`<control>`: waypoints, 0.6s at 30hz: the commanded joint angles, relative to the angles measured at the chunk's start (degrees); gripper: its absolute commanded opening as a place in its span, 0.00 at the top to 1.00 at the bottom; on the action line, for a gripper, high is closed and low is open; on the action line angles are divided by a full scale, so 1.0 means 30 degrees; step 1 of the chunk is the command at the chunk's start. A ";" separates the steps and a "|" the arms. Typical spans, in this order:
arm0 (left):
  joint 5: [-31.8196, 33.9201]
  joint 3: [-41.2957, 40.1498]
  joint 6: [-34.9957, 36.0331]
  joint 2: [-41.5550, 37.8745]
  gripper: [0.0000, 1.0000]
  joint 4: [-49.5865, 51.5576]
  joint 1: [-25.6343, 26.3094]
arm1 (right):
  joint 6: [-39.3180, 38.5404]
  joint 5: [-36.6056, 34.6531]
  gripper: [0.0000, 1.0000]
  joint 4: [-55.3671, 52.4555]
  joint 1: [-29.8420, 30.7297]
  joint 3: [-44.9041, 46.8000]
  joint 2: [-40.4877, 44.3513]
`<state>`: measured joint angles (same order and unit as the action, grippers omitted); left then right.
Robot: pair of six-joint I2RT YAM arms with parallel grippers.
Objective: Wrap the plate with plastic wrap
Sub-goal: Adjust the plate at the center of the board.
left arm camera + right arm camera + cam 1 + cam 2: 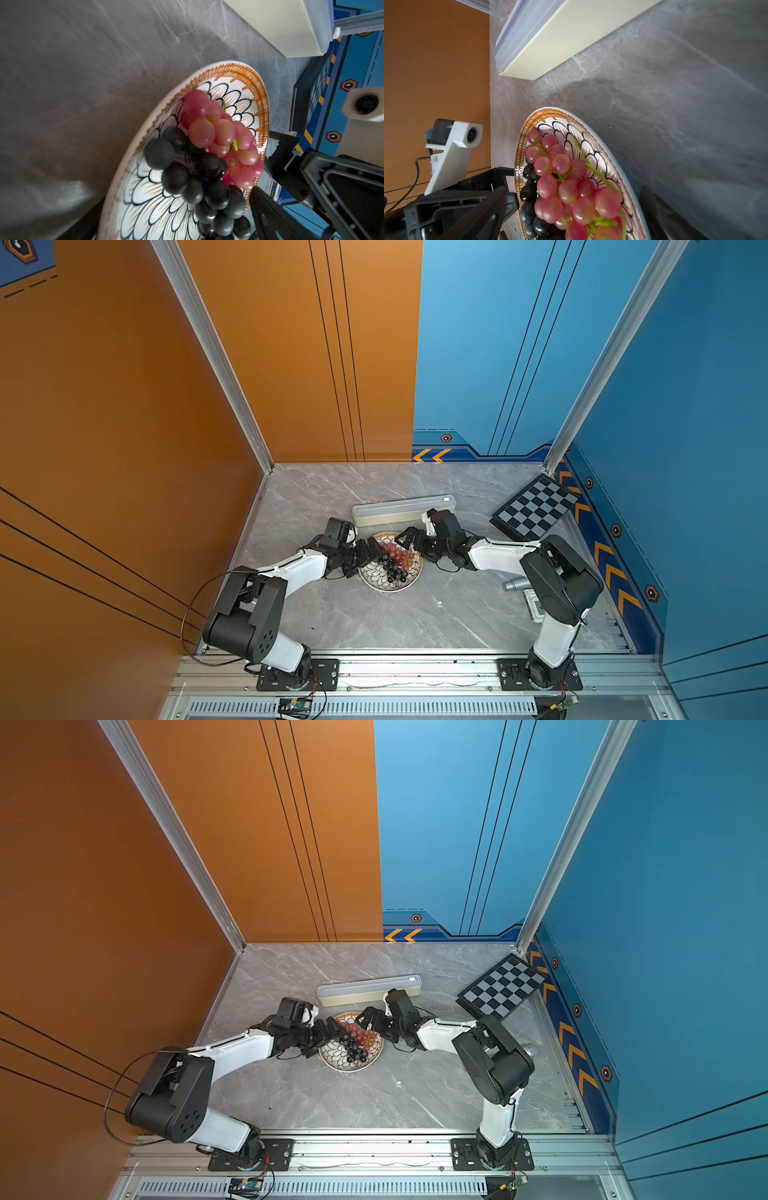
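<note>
left gripper (379,558) and right gripper (404,539) both open and empty over the plate (390,587), next probably pulling film off the wrap box (390,512)

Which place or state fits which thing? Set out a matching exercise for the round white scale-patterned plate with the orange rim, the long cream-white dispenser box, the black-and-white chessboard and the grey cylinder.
Things:
1. plate
2. dispenser box
3. chessboard
4. cylinder

Places or states:
A. at the far right, by the blue wall
B. half hidden beside the right arm
C. carries red and dark grapes
D. lies just behind the plate

Pairs: 1-C, 2-D, 3-A, 4-B
</note>
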<state>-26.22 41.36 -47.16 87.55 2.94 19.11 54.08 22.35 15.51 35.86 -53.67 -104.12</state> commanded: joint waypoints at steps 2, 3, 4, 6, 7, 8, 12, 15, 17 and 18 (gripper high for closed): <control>-0.0082 0.1608 -0.0640 0.1216 0.04 -0.1504 0.1151 | -0.0086 0.0187 0.00 -0.0461 -0.0508 0.0941 0.1362; -0.0036 0.1828 -0.0707 0.1539 0.04 -0.1629 0.1333 | -0.0220 0.0112 0.00 -0.0628 -0.0676 0.1073 0.1551; 0.0065 0.2129 -0.0724 0.1857 0.04 -0.1676 0.1566 | -0.0352 0.0087 0.00 -0.0819 -0.0893 0.1237 0.1794; 0.0131 0.2751 -0.0637 0.2496 0.03 -0.1683 0.1934 | -0.0529 0.0111 0.00 -0.1072 -0.1227 0.1577 0.2167; 0.0128 0.3103 -0.0603 0.2828 0.03 -0.1683 0.2125 | -0.0609 0.0139 0.00 -0.1222 -0.1405 0.1727 0.2389; 0.0140 0.3444 -0.0571 0.3171 0.03 -0.1680 0.2254 | -0.0751 0.0116 0.00 -0.1462 -0.1535 0.1914 0.2613; 0.0184 0.4532 -0.0446 0.4229 0.02 -0.1683 0.2606 | -0.1237 -0.0095 0.00 -0.2176 -0.2080 0.2405 0.3317; 0.0184 0.5033 -0.0391 0.4727 0.00 -0.1657 0.2652 | -0.1317 -0.0088 0.00 -0.2325 -0.2494 0.2688 0.3591; 0.0355 0.5024 -0.0340 0.4703 0.01 -0.1654 0.2601 | -0.1372 0.0019 0.00 -0.2493 -0.2577 0.2718 0.3686; 0.0451 0.4953 -0.0308 0.4660 0.01 -0.1654 0.2594 | -0.1414 0.0021 0.00 -0.2626 -0.2570 0.2728 0.3731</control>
<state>-25.54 55.00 -48.49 101.38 -0.69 26.59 51.44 22.28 8.71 28.36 -45.93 -94.80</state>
